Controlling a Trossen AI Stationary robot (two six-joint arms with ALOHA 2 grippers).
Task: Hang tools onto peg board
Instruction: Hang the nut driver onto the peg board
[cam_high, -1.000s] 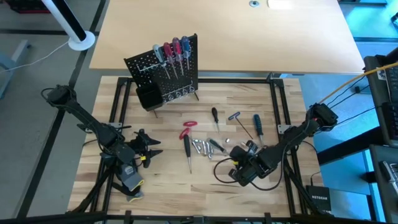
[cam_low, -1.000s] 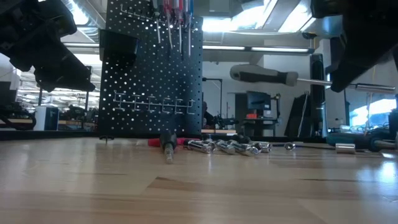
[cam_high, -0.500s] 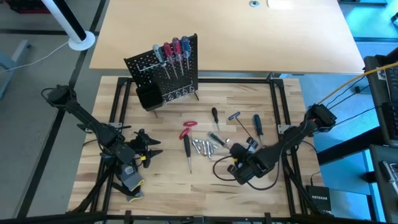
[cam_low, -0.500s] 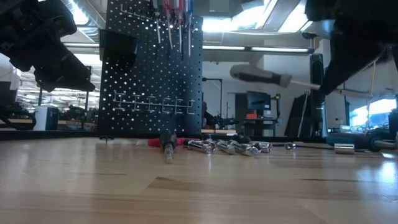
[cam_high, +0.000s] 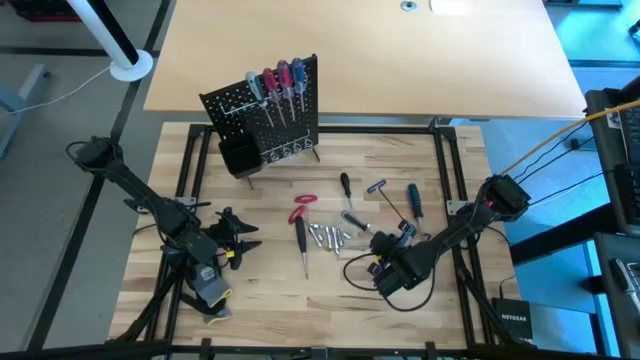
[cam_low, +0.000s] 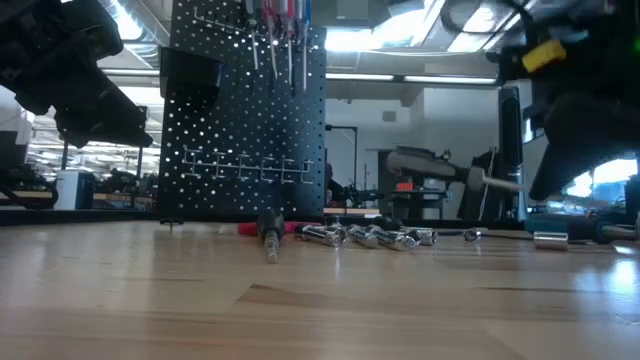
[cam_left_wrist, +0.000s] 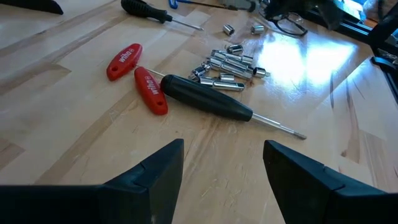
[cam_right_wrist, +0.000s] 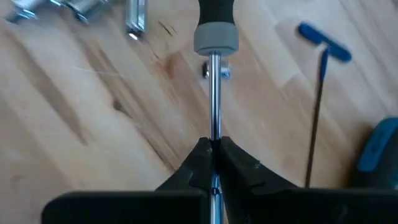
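Note:
My right gripper (cam_right_wrist: 213, 149) is shut on a screwdriver (cam_low: 425, 163) with a black and grey handle and hangs low over the table's right half (cam_high: 380, 243). At the table's near left my left gripper (cam_left_wrist: 224, 168) stands open with nothing between its fingers. The black peg board (cam_high: 265, 115) stands upright on thin legs at the far left; several screwdrivers (cam_high: 275, 85) hang from its top and a black bin (cam_high: 237, 157) sits at its lower corner. Two red-handled keys (cam_left_wrist: 140, 74), a black screwdriver (cam_left_wrist: 208, 99) and silver bits (cam_left_wrist: 227, 65) lie flat on the table. My right gripper pinches the screwdriver's bare metal shaft (cam_right_wrist: 214, 124) between its two fingers. The fingers slant down and lie along the shaft, which sticks out ahead of them with the handle (cam_right_wrist: 216, 18) at the far end. The screwdriver hangs clear of the table.
A small black screwdriver (cam_high: 345, 187), a blue T-handled key (cam_high: 378, 190) and a blue-handled screwdriver (cam_high: 412, 200) lie on the table beyond the right gripper. A black frame (cam_high: 440, 150) runs around the working area. Bare wood lies along the near edge.
My right gripper has sunk toward the table and tipped further down, still shut on the screwdriver. The screwdriver has come down with it and now hangs just above the tools on the table.

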